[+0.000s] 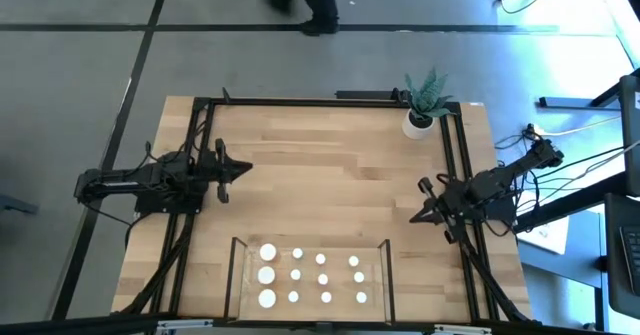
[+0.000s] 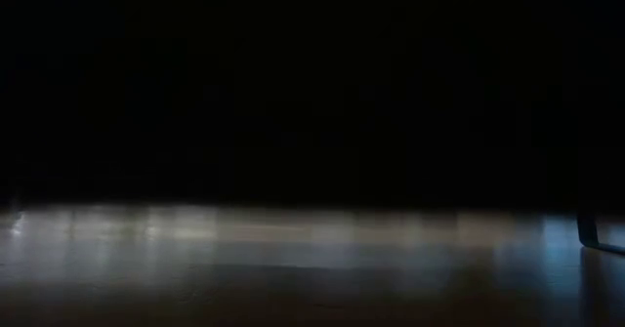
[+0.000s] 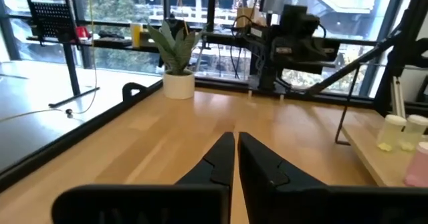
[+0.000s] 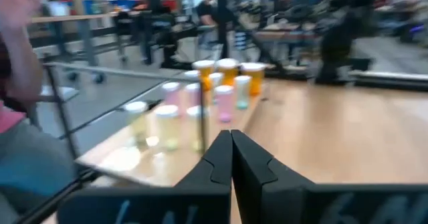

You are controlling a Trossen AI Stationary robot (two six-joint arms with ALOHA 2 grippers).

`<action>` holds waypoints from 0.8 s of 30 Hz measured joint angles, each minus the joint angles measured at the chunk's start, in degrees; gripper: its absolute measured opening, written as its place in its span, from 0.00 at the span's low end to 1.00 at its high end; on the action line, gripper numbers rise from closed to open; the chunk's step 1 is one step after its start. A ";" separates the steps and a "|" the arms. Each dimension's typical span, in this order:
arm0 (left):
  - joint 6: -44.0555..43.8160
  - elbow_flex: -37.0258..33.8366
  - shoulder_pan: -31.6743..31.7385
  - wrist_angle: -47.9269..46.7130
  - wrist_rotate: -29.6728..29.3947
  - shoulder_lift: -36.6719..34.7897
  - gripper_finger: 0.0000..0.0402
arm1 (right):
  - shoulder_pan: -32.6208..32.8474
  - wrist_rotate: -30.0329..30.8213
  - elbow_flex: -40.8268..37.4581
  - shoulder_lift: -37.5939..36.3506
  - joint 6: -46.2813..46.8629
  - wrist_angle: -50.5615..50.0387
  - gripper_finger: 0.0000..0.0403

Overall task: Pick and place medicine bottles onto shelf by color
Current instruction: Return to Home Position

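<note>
Left gripper point(image 3: 235, 142): jaws fully closed, tips touching, nothing held. Right gripper point(image 4: 231, 138): same, tips together, empty. There is nothing to carry, so I see no reason to hold them open.

I sit at opposite table point(image 1: 330, 175) edges, left arm near mid-left, right arm on the right side, well apart from the shelf point(image 1: 341, 285). My read is that this keeps both arms out of the shelf's airspace so nothing gets clipped.

All the medicine bottles point(image 1: 296, 274) I can see stand upright on the shelf at the near table edge, in a four-by-three grid with the three wider caps at the left end. My right wrist view shows like colours together: orange farthest, pink in the middle, pale yellowish nearest. No bottles are loose on the table, and only the plant pot point(image 1: 418, 123) stands at the far corner. The sort looks done.
</note>
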 joint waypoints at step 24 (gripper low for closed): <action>0.02 0.04 0.00 -0.20 0.00 0.04 0.02 | 0.00 -4.11 0.00 0.97 4.84 -0.61 0.05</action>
